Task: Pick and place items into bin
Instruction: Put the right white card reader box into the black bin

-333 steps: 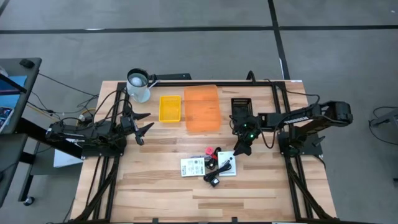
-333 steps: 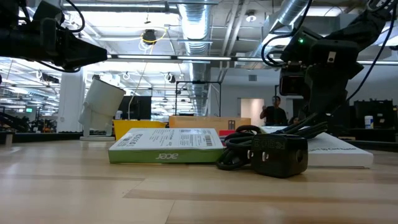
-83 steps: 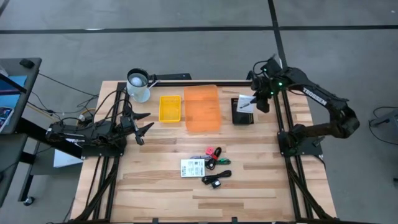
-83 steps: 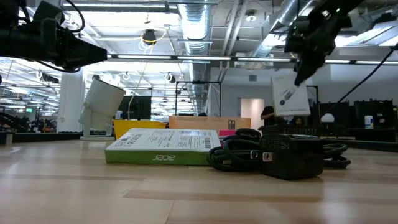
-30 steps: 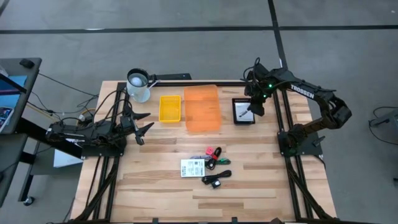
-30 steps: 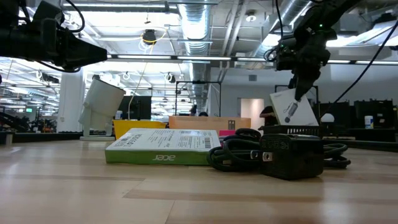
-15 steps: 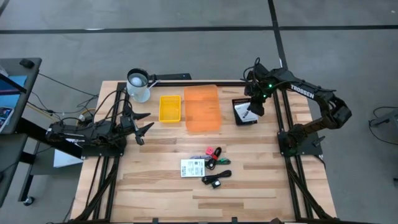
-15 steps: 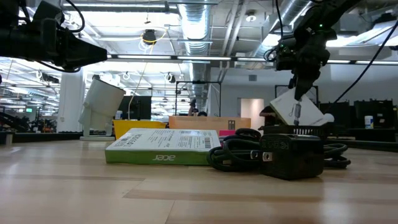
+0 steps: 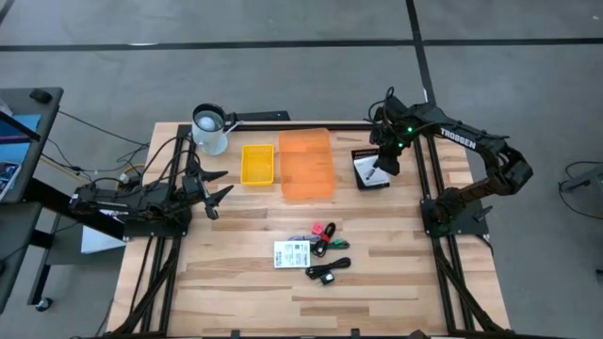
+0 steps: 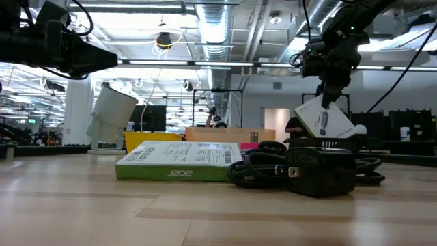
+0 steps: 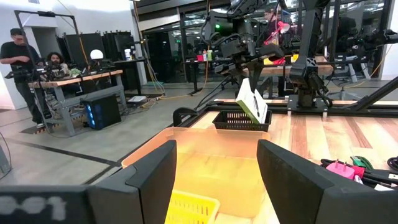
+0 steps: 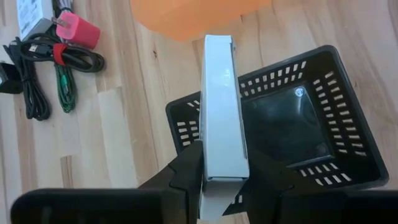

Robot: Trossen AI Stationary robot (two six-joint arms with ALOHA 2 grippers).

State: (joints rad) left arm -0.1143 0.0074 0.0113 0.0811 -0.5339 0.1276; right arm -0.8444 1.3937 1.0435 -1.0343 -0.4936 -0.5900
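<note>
My right hand (image 12: 219, 180) is pinched on a flat white box (image 12: 222, 109) — one of the items — and holds it edge-on over the rim of the black mesh bin (image 12: 292, 118), the box tilted so its lower end points down toward the bin's inside. From above, the box (image 9: 366, 169) covers much of the bin (image 9: 359, 153), which sits just beside the orange tray (image 9: 306, 164). The grip is at one narrow end, fingers on the two broad faces; I judge the box stiff and light, with smooth faces that could slip or swing in a pinch this far from its middle. It looks about as long as the bin is wide, so I expect it to lodge corner to corner or lean on a wall rather than lie flat. Left hand (image 9: 211, 188) waits spread wide on the far side of the orange tray from the bin, empty. Still on the tabletop (image 9: 236, 282), well apart from the bin: a white labelled box (image 9: 292, 253), black and green cables (image 9: 328, 247) — limp, best taken at the bundle — a red-pink plug (image 12: 76, 30), and a black adapter block (image 10: 319, 171).
</note>
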